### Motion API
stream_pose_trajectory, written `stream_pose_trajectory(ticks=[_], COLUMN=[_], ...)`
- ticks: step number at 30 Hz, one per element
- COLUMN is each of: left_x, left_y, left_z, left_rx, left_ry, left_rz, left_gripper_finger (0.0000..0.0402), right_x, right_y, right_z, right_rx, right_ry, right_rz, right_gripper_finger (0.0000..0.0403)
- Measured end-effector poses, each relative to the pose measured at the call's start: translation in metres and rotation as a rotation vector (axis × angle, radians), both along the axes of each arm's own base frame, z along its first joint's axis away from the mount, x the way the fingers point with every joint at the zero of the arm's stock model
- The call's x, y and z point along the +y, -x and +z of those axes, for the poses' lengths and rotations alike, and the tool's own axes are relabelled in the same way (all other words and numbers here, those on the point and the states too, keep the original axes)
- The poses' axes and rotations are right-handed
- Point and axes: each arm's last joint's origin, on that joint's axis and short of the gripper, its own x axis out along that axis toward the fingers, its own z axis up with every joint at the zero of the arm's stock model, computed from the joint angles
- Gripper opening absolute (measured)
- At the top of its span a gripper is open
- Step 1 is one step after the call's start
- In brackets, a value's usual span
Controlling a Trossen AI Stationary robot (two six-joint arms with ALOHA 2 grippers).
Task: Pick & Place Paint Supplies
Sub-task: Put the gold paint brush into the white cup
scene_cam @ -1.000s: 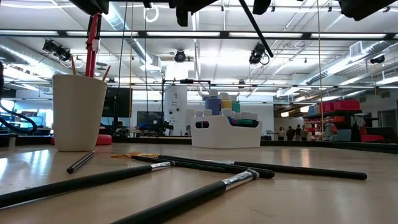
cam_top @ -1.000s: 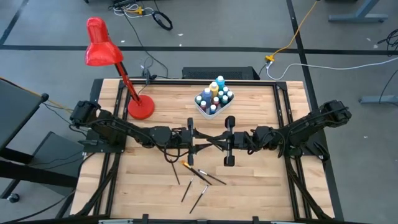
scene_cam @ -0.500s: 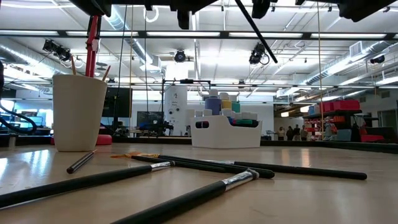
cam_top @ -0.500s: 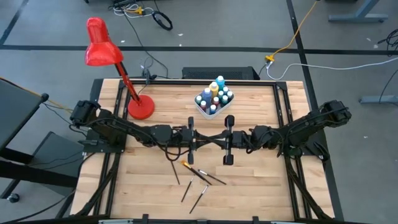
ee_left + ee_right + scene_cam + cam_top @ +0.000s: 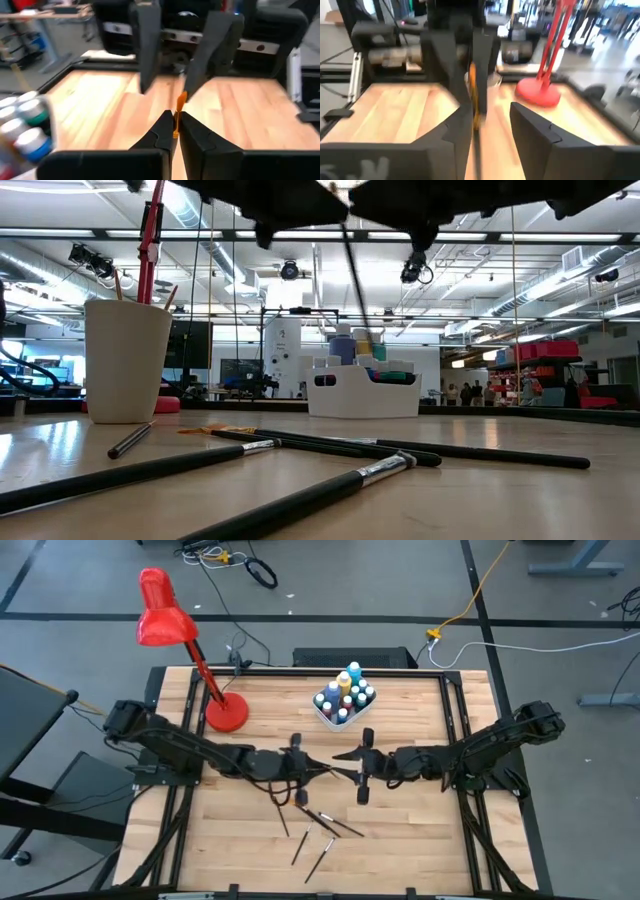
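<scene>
Passing a paintbrush between arms at the centre of the high view: the left gripper pinches it tight, and the right gripper has its fingers apart. The right arm should draw back straight, without touching the handle.

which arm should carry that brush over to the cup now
Left. Its gripper is shut on the paintbrush in mid-air, while the right gripper has open jaws. The beige cup shows in the low view.
</scene>
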Motion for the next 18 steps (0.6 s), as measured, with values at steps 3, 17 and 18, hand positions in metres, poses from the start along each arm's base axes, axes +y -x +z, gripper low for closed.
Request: stream_pose_trajectory(ticks=[3, 17, 18], left_x=[-0.004, -0.024, -0.024], left_y=[0.019, 0.137, 0.143], left_z=[0.013, 0.072, 0.071], left_rx=[0.038, 0.069, 0.077], left_ry=[-0.015, -0.071, -0.076], left_rz=[0.051, 0.080, 0.105], left_gripper_finger=[0.0020, 0.0016, 0.0016], right_x=[0.002, 0.019, 0.021], right_y=[0.001, 0.006, 0.006], right_z=[-0.005, -0.023, -0.024], right_rx=[0.046, 0.216, 0.223], right_ry=[-0.066, -0.275, -0.273], right_rz=[0.003, 0.174, 0.181], right_gripper_finger=[0.0149, 0.0158, 0.0158])
